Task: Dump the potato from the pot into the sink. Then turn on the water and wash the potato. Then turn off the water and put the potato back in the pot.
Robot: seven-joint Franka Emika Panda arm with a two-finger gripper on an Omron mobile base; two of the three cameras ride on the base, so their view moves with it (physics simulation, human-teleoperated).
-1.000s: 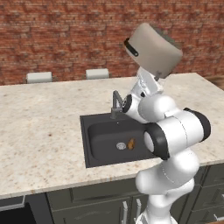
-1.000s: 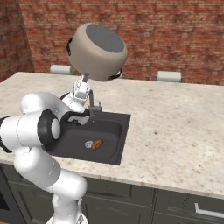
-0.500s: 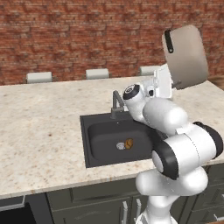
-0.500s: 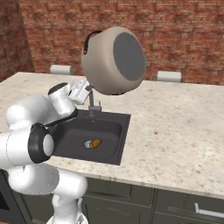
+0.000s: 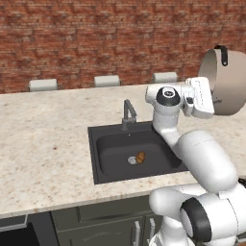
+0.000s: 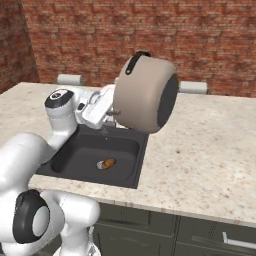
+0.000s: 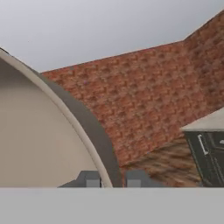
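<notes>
I've got the pot (image 6: pixel 142 95) clamped by its rim in the gripper (image 7: pixel 113 178), jaws nearly closed with one fingertip either side of the wall, held high and tipped on its side over the counter (image 6: pixel 210 150) just right of the sink (image 5: pixel 113 158). Potato (image 5: pixel 140 157) sits on the basin floor touching the silver drain (image 5: pixel 132 160), well off the walls. Faucet (image 5: pixel 128 114) stands at the back edge; open counter right of the pot.

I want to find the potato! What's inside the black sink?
The potato lies on the floor of the sink, touching the round silver drain. The arm covers the basin's right part in the left base view.
</notes>
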